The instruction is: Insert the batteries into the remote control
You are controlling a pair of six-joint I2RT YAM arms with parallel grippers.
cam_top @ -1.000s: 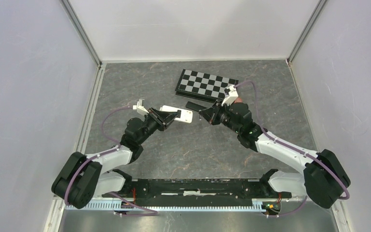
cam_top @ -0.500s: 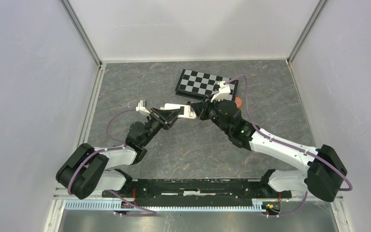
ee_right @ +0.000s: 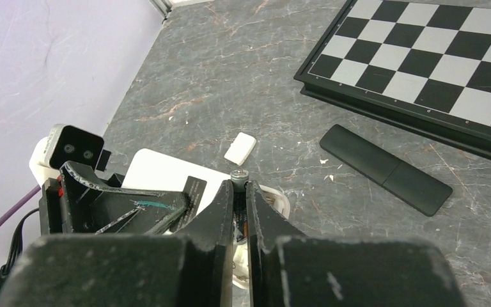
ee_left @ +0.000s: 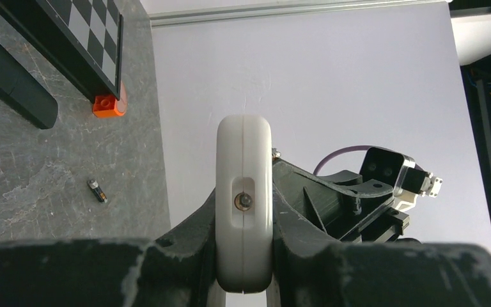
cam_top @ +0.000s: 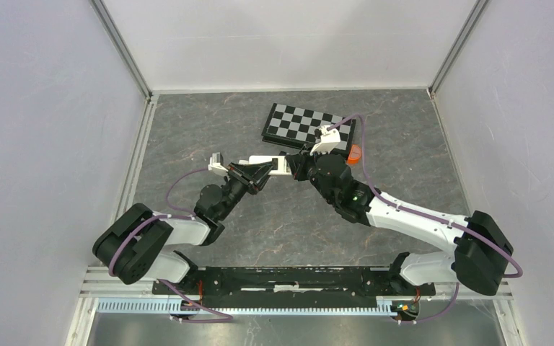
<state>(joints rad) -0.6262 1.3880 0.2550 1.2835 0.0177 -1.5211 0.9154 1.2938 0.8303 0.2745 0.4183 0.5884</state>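
**A:** Where is the white remote (ee_left: 244, 166)?

**B:** In my left jaws. They are clamped on its 2 broad faces and hold it roughly level, raised off the counter (ee_right: 243, 64) in the middle of the scene.

**A:** And the batteries?

**B:** 1 battery (ee_right: 240, 174) is pinched in my right jaws. Its silvery end pokes out past the fingertips (ee_right: 225, 199), right over the remote's right end. I can't tell whether it touches the remote.

**A:** Any others?

**B:** 1 loose battery (ee_left: 96, 190) lies flat on the counter, near the orange brick (ee_left: 109, 105) at the chessboard's (ee_right: 435, 70) corner but apart from it.

**A:** What else is down there?

**B:** A black remote (ee_right: 383, 168) lies flat just on the near side of the chessboard. A small white cover (ee_right: 240, 148) lies on the counter to its left.
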